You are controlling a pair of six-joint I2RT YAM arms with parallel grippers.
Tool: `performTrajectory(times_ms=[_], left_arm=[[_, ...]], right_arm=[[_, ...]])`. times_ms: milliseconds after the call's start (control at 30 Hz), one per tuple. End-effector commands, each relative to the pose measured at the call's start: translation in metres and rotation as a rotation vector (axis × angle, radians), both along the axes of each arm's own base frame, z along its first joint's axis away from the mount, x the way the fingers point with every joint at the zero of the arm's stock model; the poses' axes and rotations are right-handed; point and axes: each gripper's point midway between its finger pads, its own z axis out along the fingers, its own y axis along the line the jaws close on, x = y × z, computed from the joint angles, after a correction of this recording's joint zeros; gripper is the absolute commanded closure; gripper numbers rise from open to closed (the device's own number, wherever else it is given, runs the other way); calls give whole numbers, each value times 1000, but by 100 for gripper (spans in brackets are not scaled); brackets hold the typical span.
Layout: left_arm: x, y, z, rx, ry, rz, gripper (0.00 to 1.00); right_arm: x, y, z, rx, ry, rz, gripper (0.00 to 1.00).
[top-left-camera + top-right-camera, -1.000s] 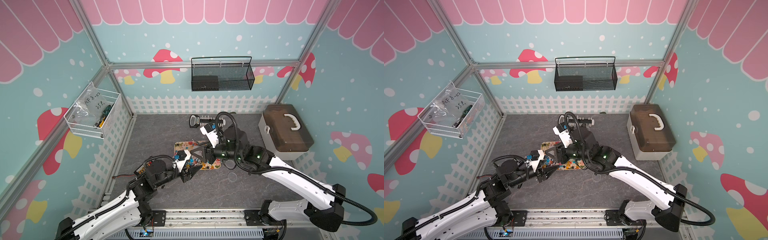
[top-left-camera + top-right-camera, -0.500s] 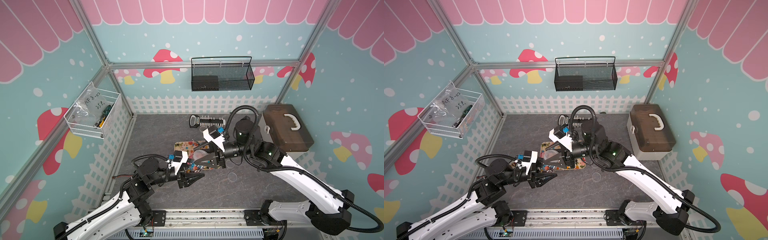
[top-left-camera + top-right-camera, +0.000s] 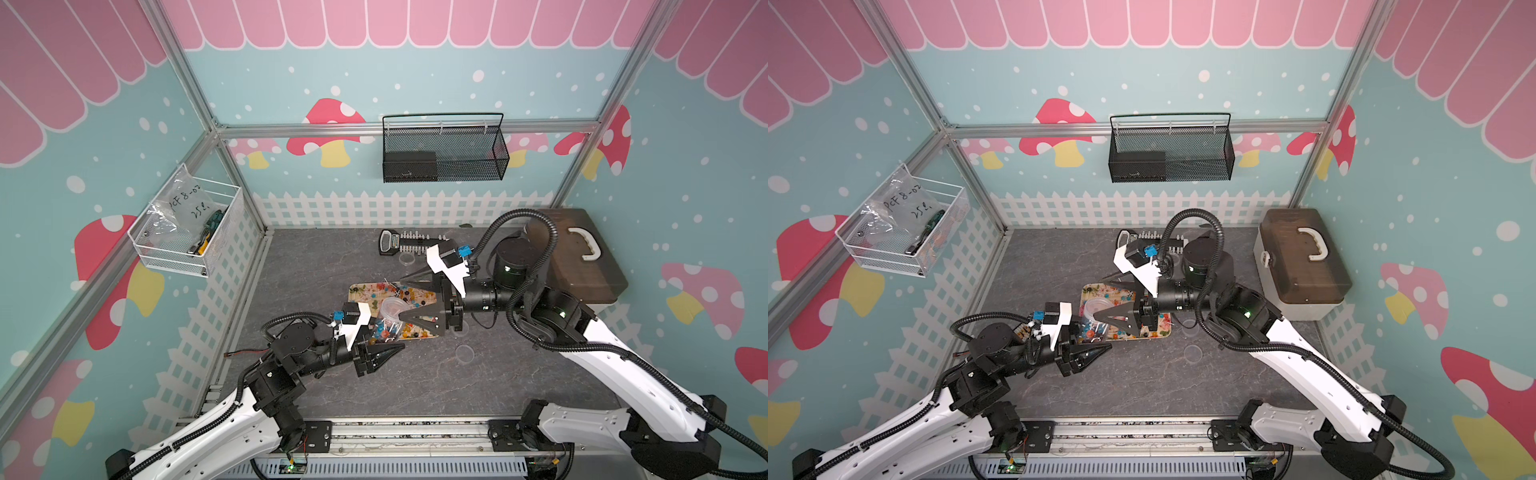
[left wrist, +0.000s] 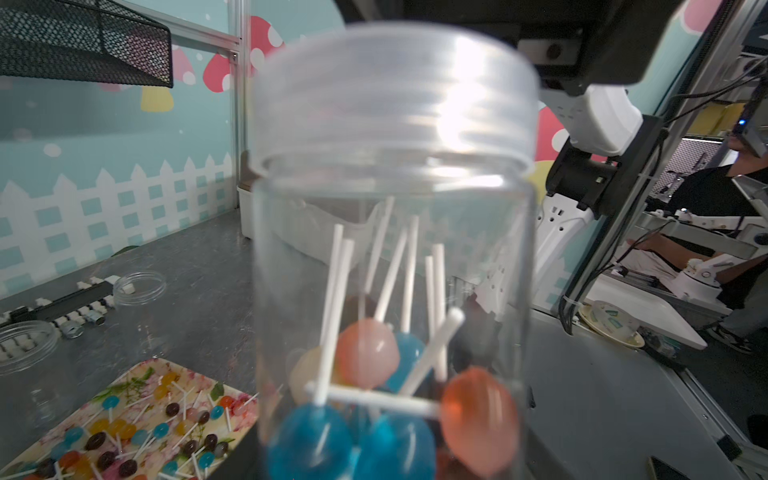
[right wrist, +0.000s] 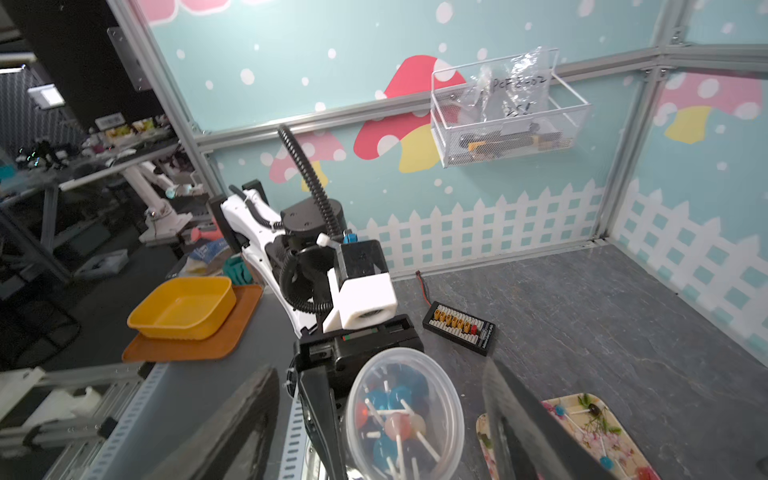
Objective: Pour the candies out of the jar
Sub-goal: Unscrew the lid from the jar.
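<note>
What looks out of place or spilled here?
Candies lie scattered over the floral tray, apparently poured there on purpose. The jar in the left gripper holds more, with its clear lid on. A loose clear lid lies on the table.

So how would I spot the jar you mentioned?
Start at the flowery tray in the middle of the grey table. Over its near edge the left claw holds a clear, lidded jar. It alone has lollipops inside; the other clear round pieces lie empty on the table.

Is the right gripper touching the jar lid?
Apart. Right wrist view shows a gap between the jar lid and each finger of the open right gripper.
</note>
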Motion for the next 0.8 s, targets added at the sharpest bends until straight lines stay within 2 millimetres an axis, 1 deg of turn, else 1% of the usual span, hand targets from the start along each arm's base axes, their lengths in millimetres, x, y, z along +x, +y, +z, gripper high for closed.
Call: performTrajectory(times_ms=[0,133,333,467,633,767], left_arm=[[11,4,1,11,-59,73,57],[23,5,-9,75,-87,129,57],[37,7,-22,149,-120,195,57],[41,7,-32,192,-124,210,57],[43,7,-35,204,-126,216,57],[43,7,-35,206,-129,216,57]], right_arm=[[31,-2,-12,8,192,-189,26],[39,2,-29,-42,318,-240,28],[52,4,-56,-98,402,-345,27],[51,10,-67,-123,431,-346,27],[51,15,-86,-167,459,-362,27],[49,20,-96,-189,474,-356,27]])
